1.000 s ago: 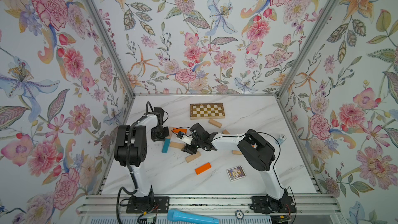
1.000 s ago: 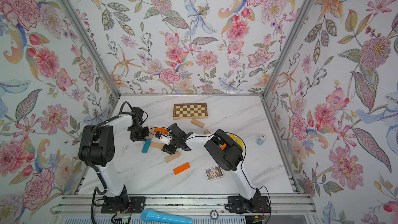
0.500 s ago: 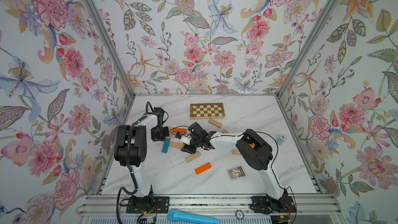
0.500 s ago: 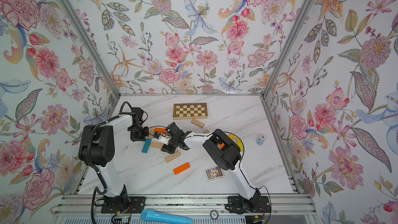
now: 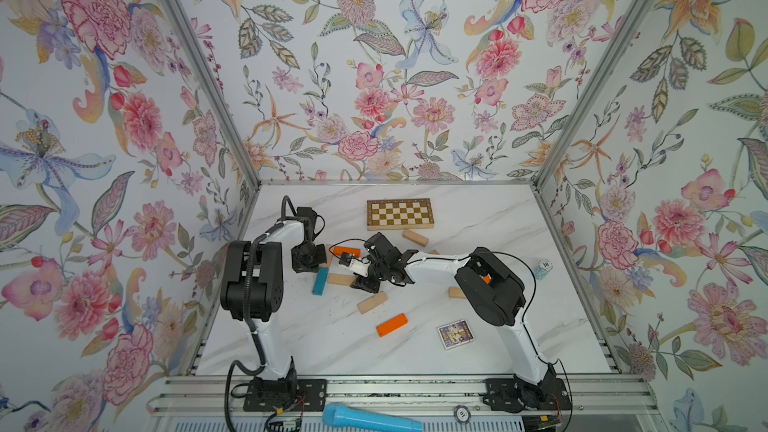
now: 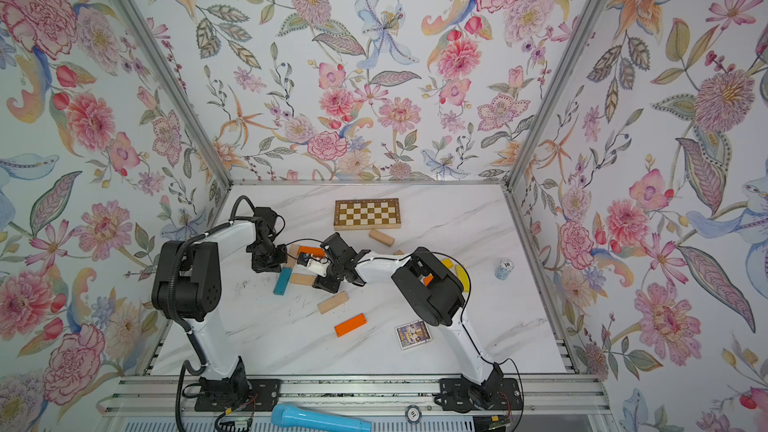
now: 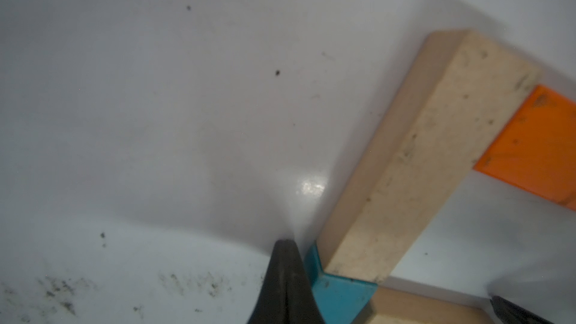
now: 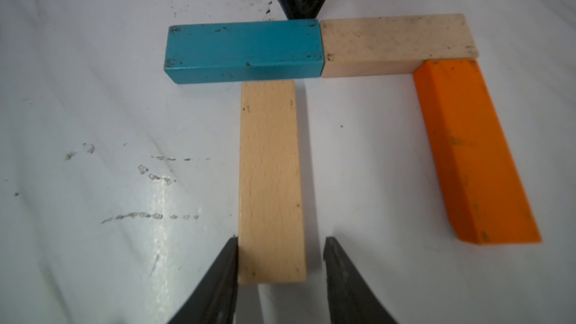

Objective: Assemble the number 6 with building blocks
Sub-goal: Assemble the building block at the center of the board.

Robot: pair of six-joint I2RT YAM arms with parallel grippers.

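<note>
1. Building blocks, small rectangular wooden bars, lie on a white marble-patterned tabletop (image 5: 490, 218). Four of them form a partial figure left of centre, between the two grippers.
2. Right gripper (image 8: 280, 240): jaws parted, straddling the near end of a fresh pale wood bar (image 8: 271, 179). One finger (image 8: 218, 285) touches the bar's side; the opposite finger stands off with a visible gap. Not clamped.
3. Left gripper (image 8: 300, 1): fingertips pressed together, nothing between them. The tip sits at the figure's outer long edge, by the seam between two bars.
4. Long light-blue microphone (image 5: 370, 421): on the front rail, off the table. Brown-and-cream checkered board (image 5: 400, 214): flat near the back wall.
5. Figure, right wrist view: teal-blue bar (image 8: 243, 51) and worn pale wood bar (image 8: 396, 42) lie end to end in one line, touching. Orange bar (image 8: 473, 151) meets the worn bar's free end at a right angle, touching its side. The fresh pale wood bar runs square to the teal-blue bar, its far end at that bar's long side near the seam; contact or hairline gap, cannot tell.
6. Loose bars, top views: loose pale bar (image 5: 372, 302) just beside the right gripper; second orange bar (image 5: 391, 324) nearer the front; pale bar by the board (image 5: 414, 237); orange bar (image 6: 461, 276) partly hidden by the right arm.
7. Picture card (image 5: 454, 333): flat, near the right arm. Stack of blue-and-white chips (image 5: 543, 270): near the right wall. Single chip (image 5: 460, 412): on the front rail.
</note>
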